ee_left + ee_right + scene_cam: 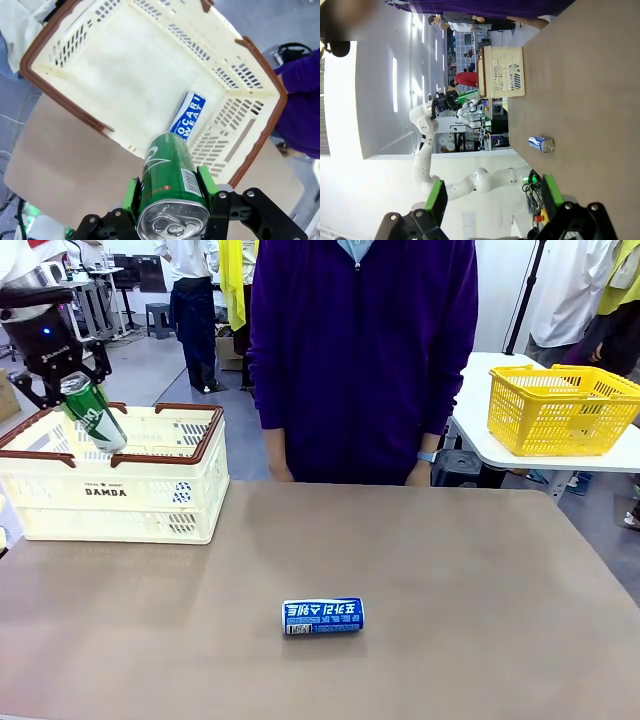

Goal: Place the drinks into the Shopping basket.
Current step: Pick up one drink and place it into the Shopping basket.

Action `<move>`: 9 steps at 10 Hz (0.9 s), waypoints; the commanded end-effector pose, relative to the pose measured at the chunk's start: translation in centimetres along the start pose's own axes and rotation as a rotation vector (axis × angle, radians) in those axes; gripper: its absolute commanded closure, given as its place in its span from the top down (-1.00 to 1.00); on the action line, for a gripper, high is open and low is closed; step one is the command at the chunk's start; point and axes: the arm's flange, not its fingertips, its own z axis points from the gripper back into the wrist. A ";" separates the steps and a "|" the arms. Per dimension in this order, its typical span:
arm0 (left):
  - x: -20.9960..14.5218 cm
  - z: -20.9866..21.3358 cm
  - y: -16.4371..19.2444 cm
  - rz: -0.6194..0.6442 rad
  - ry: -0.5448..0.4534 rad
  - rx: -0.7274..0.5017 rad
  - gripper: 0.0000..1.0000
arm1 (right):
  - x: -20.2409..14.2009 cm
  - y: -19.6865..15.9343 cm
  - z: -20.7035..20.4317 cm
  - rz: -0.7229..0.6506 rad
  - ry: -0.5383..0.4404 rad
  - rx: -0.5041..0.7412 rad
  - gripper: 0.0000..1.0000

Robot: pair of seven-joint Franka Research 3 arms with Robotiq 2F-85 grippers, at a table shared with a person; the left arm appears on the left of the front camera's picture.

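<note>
My left gripper (75,390) is shut on a green can (93,412), holding it tilted above the near left rim of the cream Shopping basket (120,490). From the left wrist, that green can (170,190) sits between the green pads (131,195), silver top toward the camera, over the open Shopping basket (125,75). A blue can (187,116) lies on the basket floor. Another blue can (323,616) lies on its side on the table's middle. My right gripper (490,200) stands open, far from that blue can (541,143).
A person in a purple top (365,350) stands at the table's far edge, hands down. A yellow mesh basket (560,410) rests on a white side table at the back right. Brown tabletop (480,580) lies bare around the lying can.
</note>
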 end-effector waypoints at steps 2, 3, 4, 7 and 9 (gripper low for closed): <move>0.5 0.9 -0.6 -0.040 -0.010 0.019 -1.00 | 0.0 0.5 0.2 -0.019 0.011 -0.005 1.00; -0.2 0.1 -0.5 -0.019 0.001 0.007 -1.00 | 0.0 0.5 0.2 -0.019 0.011 -0.005 1.00; 2.0 1.4 -1.4 -0.209 -0.081 -0.021 -1.00 | 0.0 0.5 0.2 -0.019 0.011 -0.005 1.00; 7.6 -0.5 -3.7 -0.738 -0.050 0.128 -1.00 | 0.0 0.5 0.2 -0.019 0.011 -0.005 1.00; 9.1 -4.1 -3.8 -0.831 -0.070 -0.020 -1.00 | 0.0 0.5 0.2 -0.019 0.011 -0.005 1.00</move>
